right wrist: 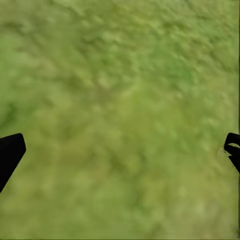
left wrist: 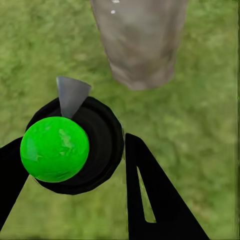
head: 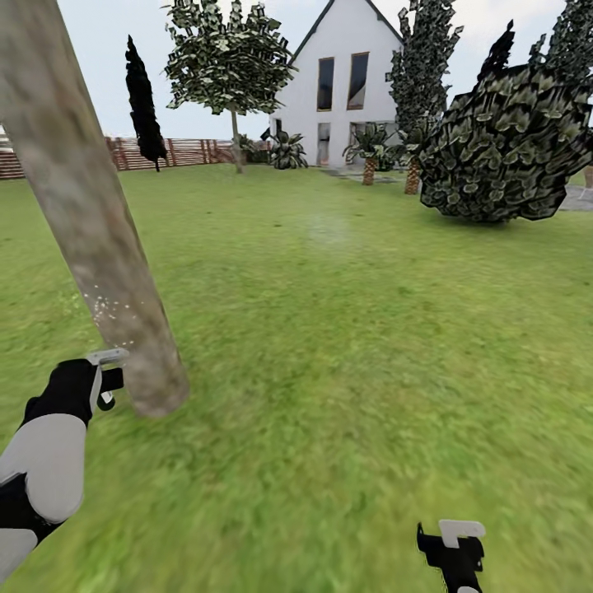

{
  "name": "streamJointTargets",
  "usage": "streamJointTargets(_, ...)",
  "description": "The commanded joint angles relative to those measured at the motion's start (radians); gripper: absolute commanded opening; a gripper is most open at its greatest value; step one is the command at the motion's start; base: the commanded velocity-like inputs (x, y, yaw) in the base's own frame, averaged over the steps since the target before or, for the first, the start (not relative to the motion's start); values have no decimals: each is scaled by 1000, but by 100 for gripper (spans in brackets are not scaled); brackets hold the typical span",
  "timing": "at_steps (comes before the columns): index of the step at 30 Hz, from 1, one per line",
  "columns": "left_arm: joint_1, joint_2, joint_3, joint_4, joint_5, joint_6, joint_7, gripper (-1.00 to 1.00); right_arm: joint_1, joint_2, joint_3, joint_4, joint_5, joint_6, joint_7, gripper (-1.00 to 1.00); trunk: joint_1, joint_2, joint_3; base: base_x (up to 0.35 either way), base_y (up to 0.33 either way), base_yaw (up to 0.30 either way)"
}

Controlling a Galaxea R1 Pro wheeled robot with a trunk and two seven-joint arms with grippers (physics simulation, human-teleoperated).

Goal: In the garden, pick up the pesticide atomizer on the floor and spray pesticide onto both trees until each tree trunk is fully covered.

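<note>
A thick pale mottled tree trunk [head: 99, 247] leans across the left of the head view, with white specks on its bark near its base. My left gripper [head: 100, 380] is right beside that base, shut on the pesticide atomizer [head: 107, 359], whose grey nozzle points at the trunk. In the left wrist view the atomizer [left wrist: 80, 145] is a black round body with a bright green ball and a grey nozzle, held between my black fingers [left wrist: 150, 195], and the trunk [left wrist: 140, 40] stands just beyond it. A second tree [head: 231, 62] stands far back by the fence. My right gripper [head: 451, 545] hangs open over grass [right wrist: 120, 100].
Lawn stretches ahead and to the right. A large dark leafy bush [head: 511, 148] sits at the right, with a white house [head: 342, 82] behind it. A black column-shaped tree [head: 142, 103] and a brown slat fence [head: 185, 152] line the far left. Small palms [head: 368, 152] stand near the house.
</note>
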Motion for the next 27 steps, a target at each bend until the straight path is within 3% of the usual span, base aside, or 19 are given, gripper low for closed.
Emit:
streamJointTargets(1, -1, -1, 4, -1, -8, 3, -5, -100, -1, -2, -7, 1, 11, -3, -3, 100, 0, 0, -1, 212, -226, 9)
streamJointTargets(16, -1, -1, 2, -1, -9, 3, -5, -100, -1, -1, -7, 1, 11, -3, -3, 100, 0, 0, -1, 234, -208, 3)
streamJointTargets(27, 10, 7, 4, -1, -13, 2, -3, -100, -1, 0, -6, 1, 11, -3, -3, 100, 0, 0, -1, 212, -212, 250)
